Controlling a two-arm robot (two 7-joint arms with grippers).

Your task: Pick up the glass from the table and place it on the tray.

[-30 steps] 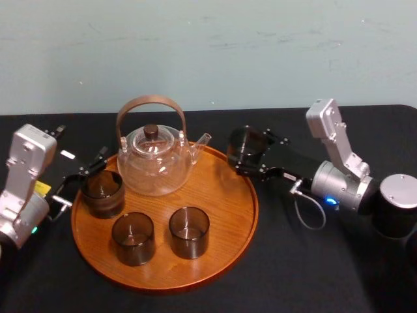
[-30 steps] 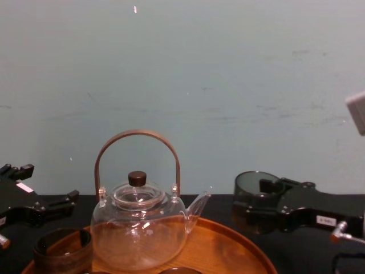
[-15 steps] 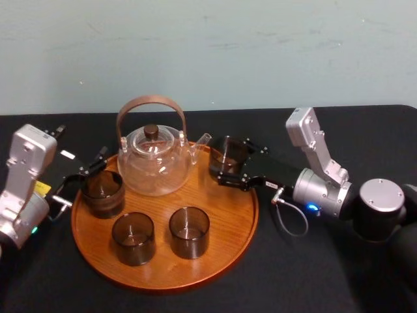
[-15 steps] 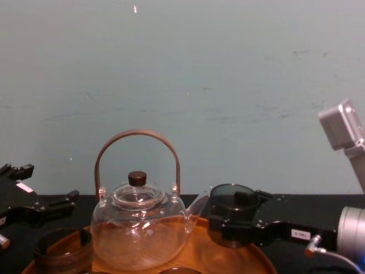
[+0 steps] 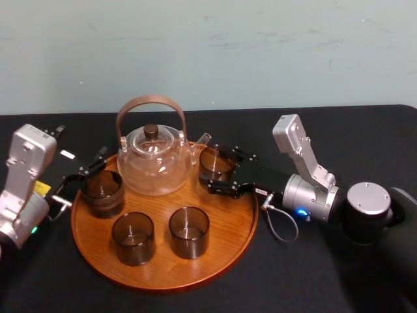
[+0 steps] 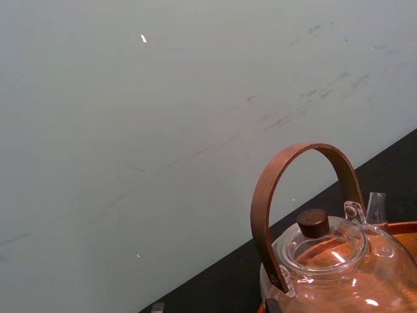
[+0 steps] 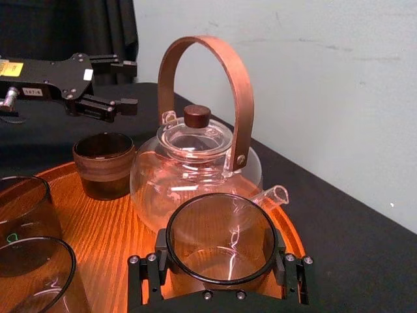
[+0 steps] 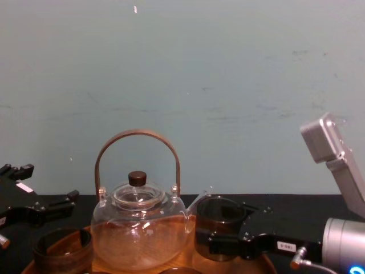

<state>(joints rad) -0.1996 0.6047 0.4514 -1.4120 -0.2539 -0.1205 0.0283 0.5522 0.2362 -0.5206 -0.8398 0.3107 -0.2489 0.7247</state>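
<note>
Left arm [image 5: 23, 186] and right arm [image 5: 309, 189]: silver housings. Black right gripper [image 7: 220, 255] bears small screws [image 7: 203, 295], white label [image 8: 283, 246], grey cable [image 5: 279, 225].

Pale blue-green painted wall [image 5: 208, 52] across the back, faint grey scuffs and scratches on it, a tiny bright speck [image 8: 135, 9] high up, dark curtain [image 7: 65, 29] at one end, soft even light.

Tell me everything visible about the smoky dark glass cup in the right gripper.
The smoky, see-through cylindrical glass cup has an open round rim, looks empty and stands upright. The right gripper clamps its wall from both sides, over the round orange-brown wooden tray, just beside the clear glass teapot's spout. Whether its base touches the wood is unclear.
</note>
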